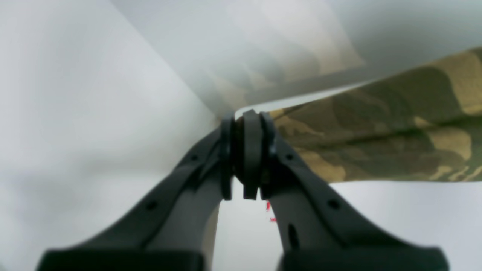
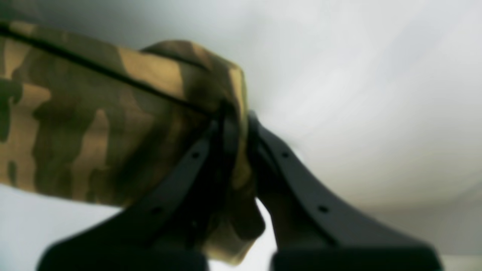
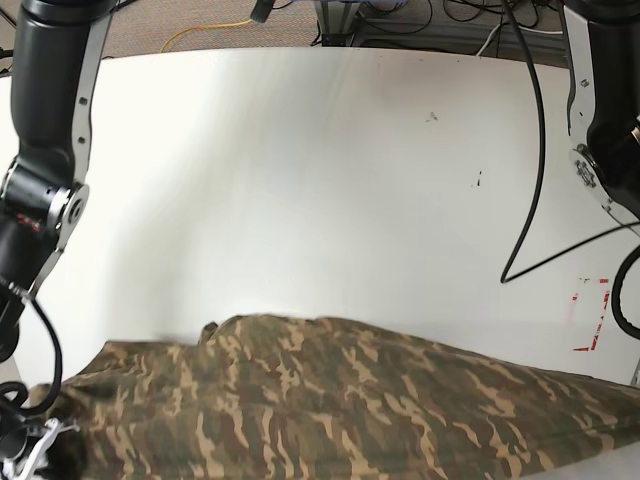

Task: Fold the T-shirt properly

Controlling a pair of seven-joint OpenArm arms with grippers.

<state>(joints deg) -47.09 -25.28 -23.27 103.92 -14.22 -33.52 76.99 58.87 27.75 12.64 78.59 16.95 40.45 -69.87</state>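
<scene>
While clamped: two grippers, one T-shirt [image 3: 340, 400].

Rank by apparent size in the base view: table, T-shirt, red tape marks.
1. table, fills most of the frame.
2. T-shirt, spans the bottom edge and is cropped, so its true extent is unsure.
3. red tape marks, tiny.

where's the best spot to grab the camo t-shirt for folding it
Grip the T-shirt at its two outer corners, coming in from each side. It lies stretched wide across the table, so its ends are free. The left gripper and right gripper are shut on such edges.
</scene>
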